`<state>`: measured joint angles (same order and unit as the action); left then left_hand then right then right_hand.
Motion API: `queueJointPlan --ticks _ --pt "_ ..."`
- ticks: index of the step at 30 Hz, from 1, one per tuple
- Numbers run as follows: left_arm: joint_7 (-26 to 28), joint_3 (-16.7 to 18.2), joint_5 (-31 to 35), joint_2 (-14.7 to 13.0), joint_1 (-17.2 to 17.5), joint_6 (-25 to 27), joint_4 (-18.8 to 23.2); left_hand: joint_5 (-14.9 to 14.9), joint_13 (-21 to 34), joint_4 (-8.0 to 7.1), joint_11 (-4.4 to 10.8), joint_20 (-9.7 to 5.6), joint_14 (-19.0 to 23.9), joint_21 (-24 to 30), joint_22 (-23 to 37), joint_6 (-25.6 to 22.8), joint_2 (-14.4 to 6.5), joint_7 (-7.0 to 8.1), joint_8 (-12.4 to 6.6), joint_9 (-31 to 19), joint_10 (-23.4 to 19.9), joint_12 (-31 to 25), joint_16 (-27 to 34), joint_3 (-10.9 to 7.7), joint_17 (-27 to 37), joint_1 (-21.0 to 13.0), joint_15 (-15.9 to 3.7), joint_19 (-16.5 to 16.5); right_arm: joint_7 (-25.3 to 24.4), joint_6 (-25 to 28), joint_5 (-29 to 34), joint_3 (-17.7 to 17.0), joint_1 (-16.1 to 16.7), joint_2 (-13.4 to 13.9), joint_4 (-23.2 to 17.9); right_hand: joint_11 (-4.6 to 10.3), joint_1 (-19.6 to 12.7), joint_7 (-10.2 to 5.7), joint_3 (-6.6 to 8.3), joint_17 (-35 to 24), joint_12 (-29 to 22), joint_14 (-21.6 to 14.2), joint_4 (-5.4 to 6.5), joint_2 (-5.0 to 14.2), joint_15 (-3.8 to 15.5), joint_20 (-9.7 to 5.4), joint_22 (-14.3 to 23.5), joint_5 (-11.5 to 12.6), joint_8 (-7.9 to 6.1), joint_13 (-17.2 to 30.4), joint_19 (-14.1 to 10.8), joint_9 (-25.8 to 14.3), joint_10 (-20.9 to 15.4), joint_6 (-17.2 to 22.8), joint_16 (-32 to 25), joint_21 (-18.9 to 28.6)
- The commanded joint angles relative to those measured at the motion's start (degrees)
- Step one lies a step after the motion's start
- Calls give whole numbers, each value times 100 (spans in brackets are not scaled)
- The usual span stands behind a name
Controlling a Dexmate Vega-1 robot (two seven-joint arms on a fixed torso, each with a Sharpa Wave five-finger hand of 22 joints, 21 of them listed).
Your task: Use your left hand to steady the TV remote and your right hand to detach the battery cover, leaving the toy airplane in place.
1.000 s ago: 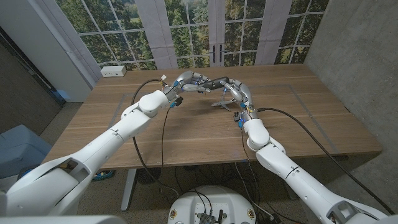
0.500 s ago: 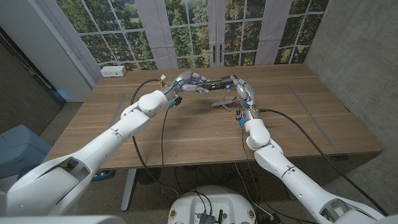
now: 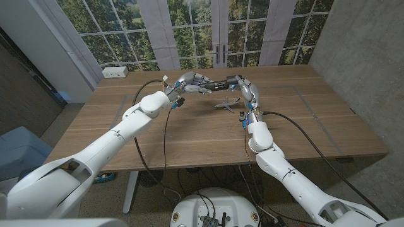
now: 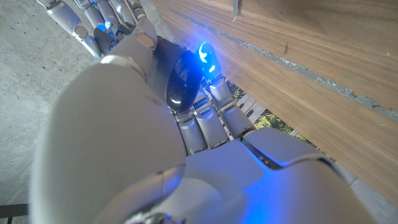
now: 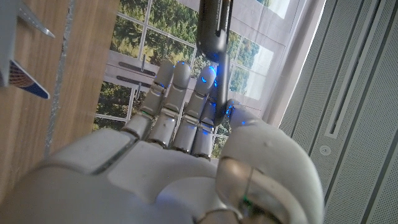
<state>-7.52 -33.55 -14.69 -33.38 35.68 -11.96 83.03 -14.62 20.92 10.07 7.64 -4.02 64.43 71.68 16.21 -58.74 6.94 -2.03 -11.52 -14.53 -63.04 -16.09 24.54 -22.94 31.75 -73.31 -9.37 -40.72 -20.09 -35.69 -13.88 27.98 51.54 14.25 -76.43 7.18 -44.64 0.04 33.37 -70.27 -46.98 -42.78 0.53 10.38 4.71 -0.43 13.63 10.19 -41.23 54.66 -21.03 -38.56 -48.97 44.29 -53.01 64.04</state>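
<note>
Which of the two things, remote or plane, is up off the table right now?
The TV remote: it is held in the air between the left hand and the right hand. The toy airplane sits on the table, beside the right hand.

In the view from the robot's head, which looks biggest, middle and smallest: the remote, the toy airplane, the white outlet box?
1. TV remote
2. Toy airplane, nearly the same
3. White outlet box, though it sits farther away

Soft light is falling on the wooden table (image 3: 189,132), leaving only faint shadows there. Straight lines are bowing toward the head view's edges. In both wrist views, blue light is glowing on blurred, close fingers.
</note>
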Motion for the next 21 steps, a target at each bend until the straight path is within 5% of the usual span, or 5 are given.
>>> queueJointPlan --ticks 1,12,21 --pt "99 -10 150 -88 30 126 168 -30 16 -6 31 -778 342 48 -9 -33 -872 -28 1 -22 -30 8 6 -58 11 -805 -437 42 -331 -751 211 -166 -36 -365 459 41 12 23 20 11 -28 28 -54 12 638 -37 -10 -9 54 -15 -7 71 0 90 -51 65" --pt "272 -42 505 -248 50 312 464 -30 19 -4 49 -782 354 83 -57 -27 -872 0 4 -23 -31 19 0 -68 27 -800 -437 53 -710 -467 642 -299 97 -307 171 48 33 25 50 22 -63 12 -95 19 657 -52 -57 -11 155 -28 -26 210 -16 135 -94 145" --pt "364 -46 738 -386 80 556 735 -32 25 -4 43 -785 349 115 -102 -27 -877 -2 2 -24 -28 30 -24 -80 22 -797 -438 61 -1072 394 1037 -349 287 -44 -440 34 44 30 73 24 -79 11 -136 27 650 -36 -94 -17 220 -61 -19 312 -35 184 -130 206"
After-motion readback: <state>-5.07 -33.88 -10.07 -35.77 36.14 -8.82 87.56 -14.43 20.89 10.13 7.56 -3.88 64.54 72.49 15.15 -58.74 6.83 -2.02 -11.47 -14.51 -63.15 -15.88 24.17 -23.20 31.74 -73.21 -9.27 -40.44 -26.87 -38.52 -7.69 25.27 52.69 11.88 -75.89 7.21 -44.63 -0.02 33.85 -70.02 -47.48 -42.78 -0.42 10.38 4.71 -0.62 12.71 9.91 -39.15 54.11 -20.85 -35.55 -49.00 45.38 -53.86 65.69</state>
